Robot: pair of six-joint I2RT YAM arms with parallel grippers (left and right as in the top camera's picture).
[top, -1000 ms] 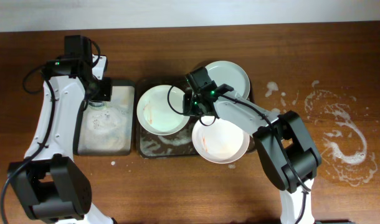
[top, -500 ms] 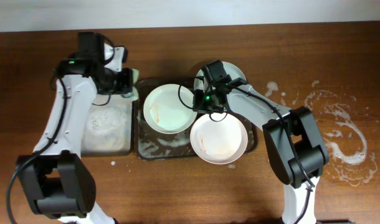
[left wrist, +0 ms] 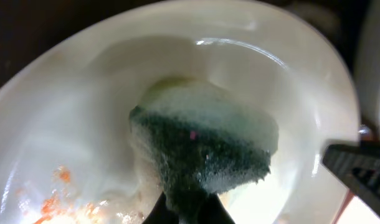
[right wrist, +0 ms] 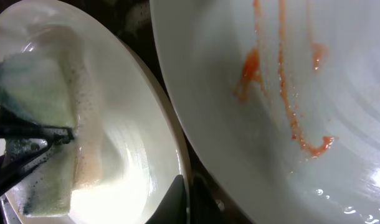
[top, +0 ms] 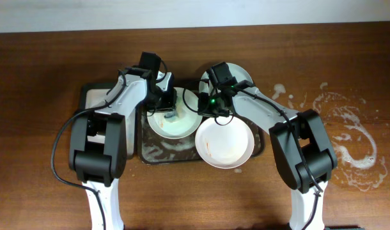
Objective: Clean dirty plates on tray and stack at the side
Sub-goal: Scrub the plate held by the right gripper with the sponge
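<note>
A dark wooden table [top: 41, 185] fills the overhead view, with white suds [top: 348, 137] smeared over its right side. Near the middle lies the dark brown tray [top: 158, 152], streaked with foam along its front edge, and a smaller black tray [top: 85, 101] with a pale lining is set just to its left, largely covered by the left arm. Three dirty plates are seen on the brown tray: the left plate [top: 182, 125], the front plate [top: 224, 145] overlapping the tray's front rim, and the back plate [top: 243, 76], partly hidden under the right arm. The left gripper [top: 170, 108] is lowered into the left plate, its jaws closed on a green sponge [left wrist: 202, 146] – soaked in foam and pressed flat against the plate's floor. Orange sauce specks [left wrist: 53, 199] are visible beside the sponge in the left wrist view. The right gripper [top: 211, 114] is placed at the right rim of the same plate, and its jaws appear pinched on that rim, one dark finger [right wrist: 177, 196] lying on the inner side. In the right wrist view, reddish-orange streaks [right wrist: 283, 81] are shown across the front plate, whose edge rides just beside the left plate's rim.
</note>
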